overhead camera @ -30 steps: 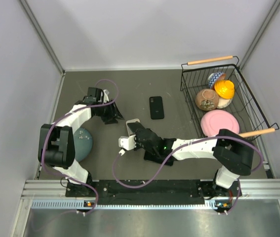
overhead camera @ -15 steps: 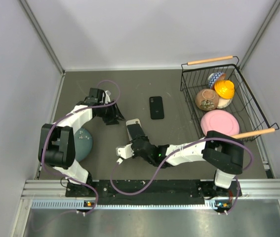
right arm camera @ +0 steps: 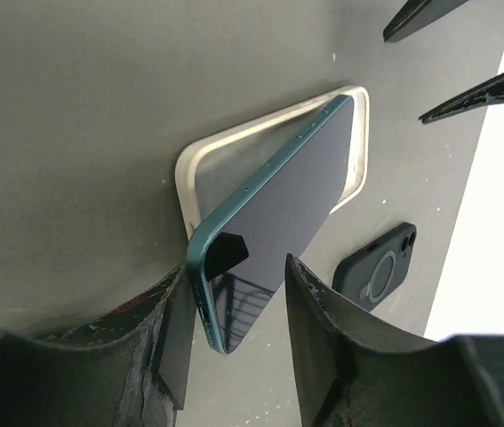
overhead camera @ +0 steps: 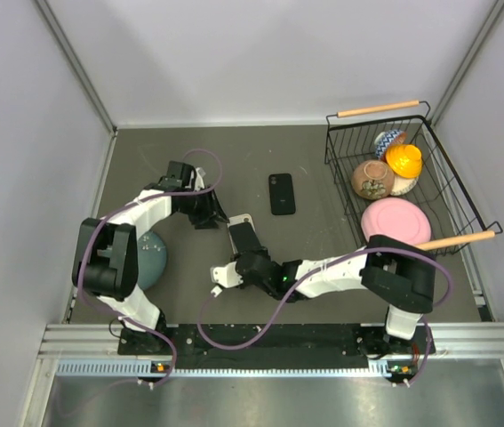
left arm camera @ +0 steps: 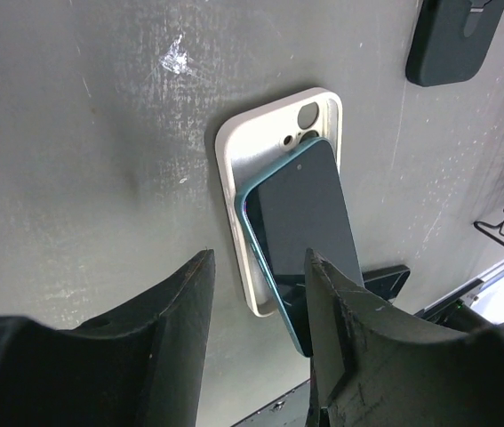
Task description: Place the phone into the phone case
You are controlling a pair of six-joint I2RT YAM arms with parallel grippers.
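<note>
- Top view: teal-edged, dark-screened phone point(overhead camera: 242, 235) is mid-table, a touch to 9 o'clock of centre, lying over the cream-white soft plastic phone case point(overhead camera: 239, 218).
- R gripper point(overhead camera: 241, 256) reaches in from 6 o'clock and has let go of the phone's near end. R wrist cam shows its fingers point(right arm camera: 158, 338) one each side, open, not gripping the phone.
- Phone is tilted: far end down in the case's camera-hole end, near end raised above the rim, so not seated.
- L wrist cam: phone sits skewed across the case, w/ one long rim left bare beside it.
- L gripper point(overhead camera: 209, 210) hovers at approx 10 o'clock of the case, fingers point(left arm camera: 180, 311) spread, nothing btwn them, touching neither phone nor case.
- Black phone case w/ round ring point(overhead camera: 282, 193) lies flat at 1 o'clock of the white one, well apart.
- Black wire basket point(overhead camera: 330, 140) w/ wooden handles at 2 o'clock holds a pink round plate point(overhead camera: 394, 218) + an orange item point(overhead camera: 404, 160).
- Grey-blue bowl point(overhead camera: 151, 252) at 9 o'clock, partly under the L arm.
</note>
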